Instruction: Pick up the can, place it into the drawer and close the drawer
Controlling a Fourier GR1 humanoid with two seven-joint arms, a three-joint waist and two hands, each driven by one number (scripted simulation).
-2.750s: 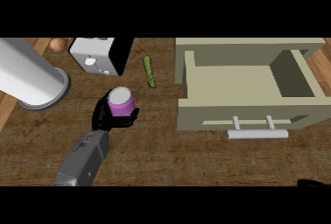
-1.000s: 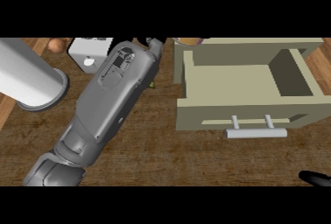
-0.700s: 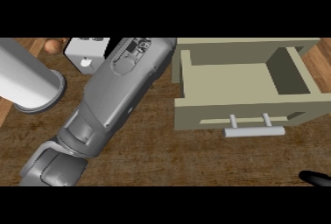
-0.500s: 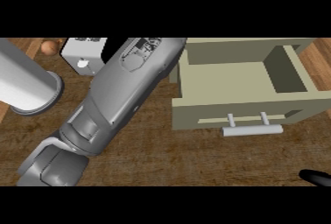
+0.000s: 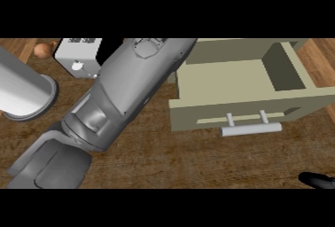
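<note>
My left forearm [image 5: 124, 88] stretches from the lower left up to the view's top edge, just left of the open beige drawer [image 5: 235, 82]. Its hand lies beyond the top edge and does not show. The can is not visible anywhere. What shows of the drawer's floor is bare, though the arm covers its far left corner. The drawer's front panel with a pale bar handle [image 5: 251, 128] faces me. Only a black tip of my right hand [image 5: 317, 179] shows at the lower right corner.
A large grey cylinder [image 5: 23, 95] lies at the left edge. A white box-like appliance [image 5: 78, 55] stands at the back left, with a small brown round thing [image 5: 44, 48] beside it. The wooden counter [image 5: 196, 155] stretches in front of the drawer.
The left arm, which held the purple can low on the counter, has risen and swung right toward the drawer's left wall. The hand and can have left the view.
</note>
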